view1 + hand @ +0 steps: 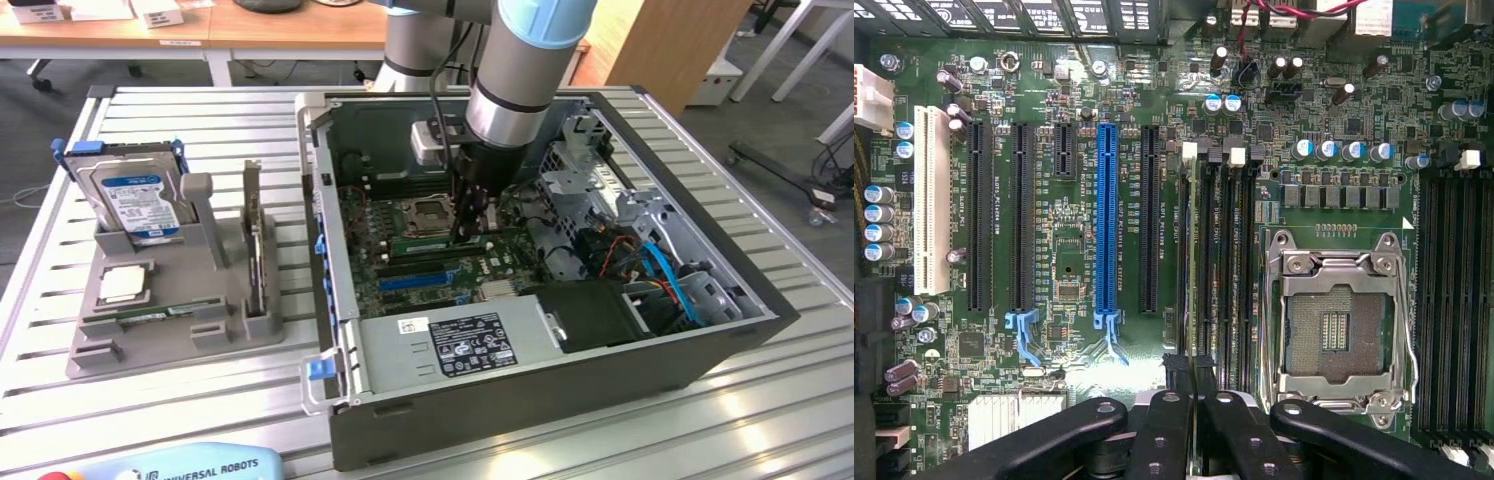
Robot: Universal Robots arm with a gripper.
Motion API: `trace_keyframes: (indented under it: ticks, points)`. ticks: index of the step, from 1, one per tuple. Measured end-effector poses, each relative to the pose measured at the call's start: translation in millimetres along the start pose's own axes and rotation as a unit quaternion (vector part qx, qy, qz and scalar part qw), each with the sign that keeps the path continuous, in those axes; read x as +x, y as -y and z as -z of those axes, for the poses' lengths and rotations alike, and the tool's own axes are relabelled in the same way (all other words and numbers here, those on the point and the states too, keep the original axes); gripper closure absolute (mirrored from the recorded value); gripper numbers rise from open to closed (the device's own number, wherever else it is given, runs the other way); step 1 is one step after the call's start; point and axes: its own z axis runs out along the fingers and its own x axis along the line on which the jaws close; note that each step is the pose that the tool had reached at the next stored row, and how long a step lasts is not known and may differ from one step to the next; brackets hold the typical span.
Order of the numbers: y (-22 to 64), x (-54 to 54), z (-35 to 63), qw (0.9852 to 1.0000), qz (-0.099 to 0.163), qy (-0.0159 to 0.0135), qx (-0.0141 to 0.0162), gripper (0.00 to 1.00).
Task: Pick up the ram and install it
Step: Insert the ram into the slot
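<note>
The ram (420, 244) is a thin green stick standing on edge in a memory slot of the motherboard, just beside the empty processor socket (427, 212). In the wrist view the ram (1194, 260) appears edge-on as a pale strip between black slots, with the socket (1334, 320) alongside. My gripper (470, 232) reaches straight down into the open computer case (534, 400) at one end of the stick. Its black fingers (1164, 430) come together over the ram's edge, so the gripper (1192, 375) is shut on it.
On the exterior view's left, a grey holder (80, 360) carries a hard drive (134, 195), a silver processor chip (123, 285), a dark expansion card (251, 235) and a green stick (140, 313). Long black and blue card slots (1106, 220) lie beside the memory slots. Drive cage and cables crowd the case's right.
</note>
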Motion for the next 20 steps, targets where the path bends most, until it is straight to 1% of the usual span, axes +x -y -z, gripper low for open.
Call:
trace_keyframes:
  ticks: [20]
  points:
    - [0.4,0.2,-4.2,1.0000,0.000,0.0001,0.0000,0.88]
